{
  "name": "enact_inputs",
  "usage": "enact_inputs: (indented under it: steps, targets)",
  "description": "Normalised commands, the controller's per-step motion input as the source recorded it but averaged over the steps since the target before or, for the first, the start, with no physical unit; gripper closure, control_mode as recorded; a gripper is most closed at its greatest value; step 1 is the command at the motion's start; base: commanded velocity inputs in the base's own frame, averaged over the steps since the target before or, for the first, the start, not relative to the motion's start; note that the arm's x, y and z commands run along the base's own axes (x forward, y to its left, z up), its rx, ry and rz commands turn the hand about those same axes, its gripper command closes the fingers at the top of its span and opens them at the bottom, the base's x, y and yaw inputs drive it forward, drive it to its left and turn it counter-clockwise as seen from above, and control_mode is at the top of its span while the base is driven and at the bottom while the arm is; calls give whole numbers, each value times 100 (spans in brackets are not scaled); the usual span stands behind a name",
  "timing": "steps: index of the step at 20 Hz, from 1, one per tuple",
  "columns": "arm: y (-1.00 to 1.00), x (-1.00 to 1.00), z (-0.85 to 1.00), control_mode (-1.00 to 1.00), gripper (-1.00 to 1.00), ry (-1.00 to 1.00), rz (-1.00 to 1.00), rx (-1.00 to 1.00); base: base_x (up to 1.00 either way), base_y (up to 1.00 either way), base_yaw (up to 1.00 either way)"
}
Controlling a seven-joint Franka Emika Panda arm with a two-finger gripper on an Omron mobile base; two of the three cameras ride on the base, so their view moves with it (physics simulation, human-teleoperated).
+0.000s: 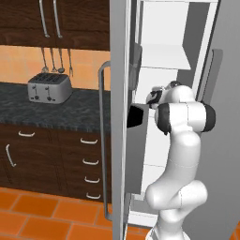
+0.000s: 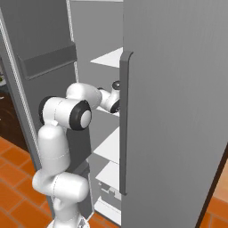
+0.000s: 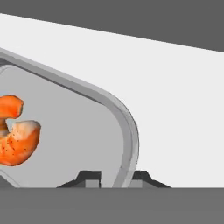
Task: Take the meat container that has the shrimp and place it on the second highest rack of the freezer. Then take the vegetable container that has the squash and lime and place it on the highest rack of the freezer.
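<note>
two dark finger tips (image 3: pixel 89 178) rise at the bottom centre of the hand view, one on each side of the grey rim of the meat container (image 3: pixel 127 131). the gripper (image 3: pixel 114 179) is closed on that rim, its jaws standing close together with the tray's curved edge between them. the shrimp (image 3: pixel 15 135) lies on the container's flat grey floor at the left edge of that frame, an orange-red curl well apart from the pinched rim. the container rests on a white shelf surface (image 3: pixel 175 100) that spreads across the upper and right part of the hand view, with dark grey above it.

in the left base view the white arm (image 1: pixel 180 164) rises from the lower right, bends at a bulky elbow at mid-height and turns its forearm toward the left of the frame, reaching into the freezer (image 1: pixel 164 47) at the middle of the picture. the hand end is in view just right of the open door (image 1: pixel 119 117), which stands in the centre of the frame with its long grey bar handle (image 1: pixel 101 140) on the left side. white racks show inside above and below the forearm.

in the right base view the arm climbs from the lower left, its dark-ringed elbow at centre left, and the wrist passes behind the second door's handle (image 2: pixel 124 124) toward the white shelves (image 2: pixel 109 147).

a toaster (image 1: pixel 49 87) sits on the dark counter (image 1: pixel 70 112) at the left of the left base view.
</note>
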Motion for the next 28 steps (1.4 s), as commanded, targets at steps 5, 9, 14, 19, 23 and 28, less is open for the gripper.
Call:
enact_inputs:
  steps: [5, 9, 14, 19, 23, 28]
  targets:
    - [0, 0, 0, -100, -100, 0, 0, 0, 0, 0, 0]
    - [0, 0, 0, -100, -100, 0, 0, 0, 0, 0, 0]
    - [0, -8, 0, -100, -100, -1, 1, 0, 0, 0, 0]
    - [15, -64, 19, -100, -100, 0, 5, 0, 0, 0, 0]
    - [27, -39, 43, -100, -100, 0, 3, 0, 0, 0, 0]
    - [26, -78, 31, -100, -100, 0, 1, 0, 0, 0, 0]
